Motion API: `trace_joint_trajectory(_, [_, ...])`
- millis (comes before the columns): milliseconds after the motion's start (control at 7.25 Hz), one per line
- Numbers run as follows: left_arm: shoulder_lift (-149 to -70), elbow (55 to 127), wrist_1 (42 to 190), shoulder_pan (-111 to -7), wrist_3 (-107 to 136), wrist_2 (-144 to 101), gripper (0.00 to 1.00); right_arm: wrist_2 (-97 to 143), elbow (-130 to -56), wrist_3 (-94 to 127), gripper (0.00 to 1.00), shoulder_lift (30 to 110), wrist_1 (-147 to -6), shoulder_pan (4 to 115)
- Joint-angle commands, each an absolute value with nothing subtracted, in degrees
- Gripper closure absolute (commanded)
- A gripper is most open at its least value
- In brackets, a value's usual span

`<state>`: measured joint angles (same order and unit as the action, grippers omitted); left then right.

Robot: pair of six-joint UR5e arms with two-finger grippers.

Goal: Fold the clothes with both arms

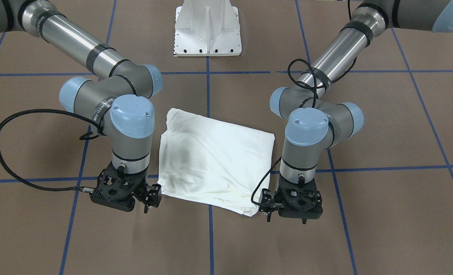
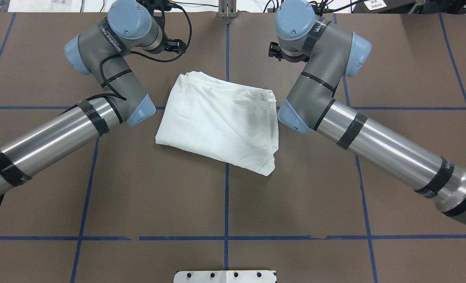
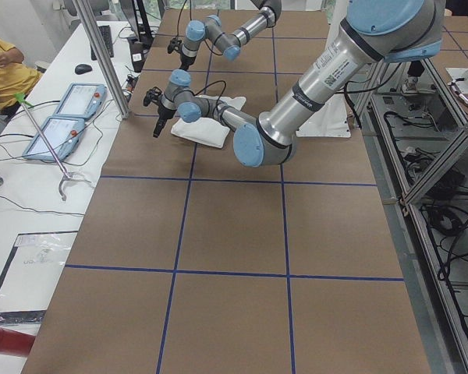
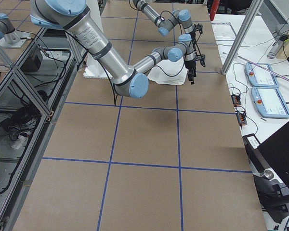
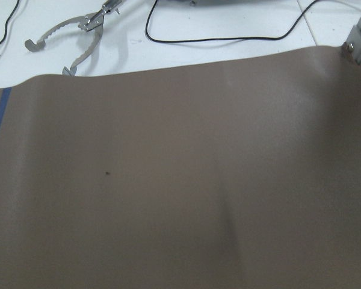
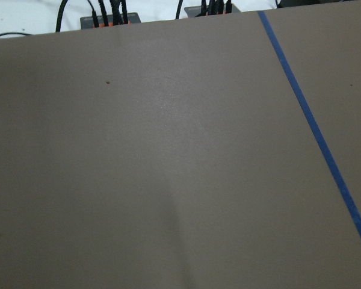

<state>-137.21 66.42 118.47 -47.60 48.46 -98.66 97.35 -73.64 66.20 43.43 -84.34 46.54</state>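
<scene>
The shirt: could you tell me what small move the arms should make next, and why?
Probably lift both grippers straight up and clear. The shirt lies as a compact folded rectangle; the left gripper and right gripper stand beside its operator-side corners, apart from the cloth, holding nothing.

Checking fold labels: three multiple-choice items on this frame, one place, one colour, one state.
1. Where does the T-shirt lie?
A) on the floor
B) on the table between the left arm and the right arm
C) draped over one arm

2. What colour are the grid lines?
A) red
B) yellow
C) blue

3. How is the T-shirt?
A) spread flat, sleeves out
B) folded into a compact block
C) hanging in the air

1 B: the arms flank it in the overhead view.
2 C: blue tape crosses the brown top.
3 B: layered edges show, no sleeve sticks out.
</scene>
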Motion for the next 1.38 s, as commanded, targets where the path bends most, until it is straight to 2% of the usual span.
trace_joint_trajectory(0, [-127.0,87.4,105.9,-51.7,37.5,-105.7,0.00,110.4,-83.4,53.2,0.00,52.6,-85.3,54.1])
trace_joint_trajectory(138, [-121.7,95.1,102.5,-55.4,30.1,-109.8,0.00,115.2,-89.1,44.1,0.00,56.9,-89.7,58.6])
trace_joint_trajectory(276, [-115.9,99.3,100.7,-60.6,21.6,-115.3,0.00,117.7,-95.0,34.5,0.00,61.0,-95.6,62.5])
trace_joint_trajectory(414, [-111.2,100.4,99.6,-66.6,11.4,-120.7,0.00,120.6,-98.9,25.8,0.00,64.6,-101.0,67.1])
trace_joint_trajectory(690, [-101.1,99.4,99.4,-79.1,-0.7,-129.9,0.00,127.2,-100.7,7.6,0.00,74.2,-102.8,77.4])
trace_joint_trajectory(966, [-94.5,97.1,98.9,-86.3,-3.6,-130.1,0.00,127.4,-100.4,-2.6,0.00,85.2,-102.3,84.2])
trace_joint_trajectory(1241, [-87.8,96.1,98.6,-88.9,-3.4,-130.4,0.00,127.0,-100.1,-2.8,0.00,92.3,-99.9,86.2])
